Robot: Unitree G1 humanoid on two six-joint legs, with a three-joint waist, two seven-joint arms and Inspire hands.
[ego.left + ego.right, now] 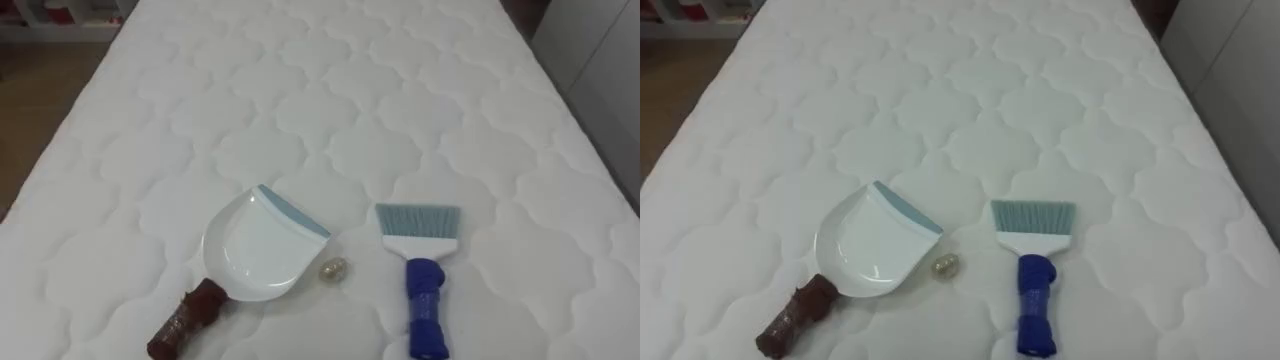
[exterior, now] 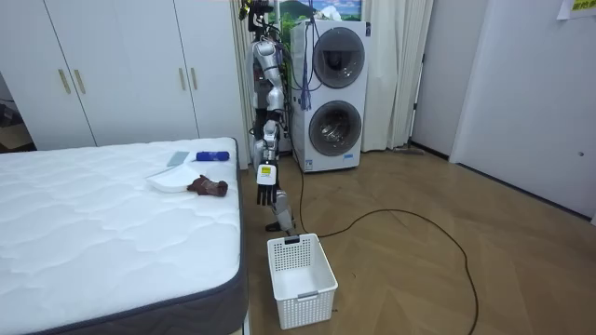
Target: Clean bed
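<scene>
A white dustpan (image 1: 255,245) with a blue-grey lip and a brown handle (image 1: 185,318) lies on the white quilted mattress (image 1: 330,100), near its front edge. A small crumpled ball of clear wrap (image 1: 333,269) rests just right of the pan. Further right lies a hand brush (image 1: 420,225), grey-blue bristles pointing away, blue handle (image 1: 425,310) toward me. In the room view I stand at the end of the bed beside the dustpan (image 2: 168,180) and brush (image 2: 200,156). My left hand (image 2: 265,195) hangs at my side with relaxed fingers, holding nothing.
A white laundry basket (image 2: 300,279) stands on the wooden floor by the bed's corner, close to my feet. Behind me are stacked washing machines (image 2: 333,93). White wardrobes (image 2: 121,70) line the wall past the bed.
</scene>
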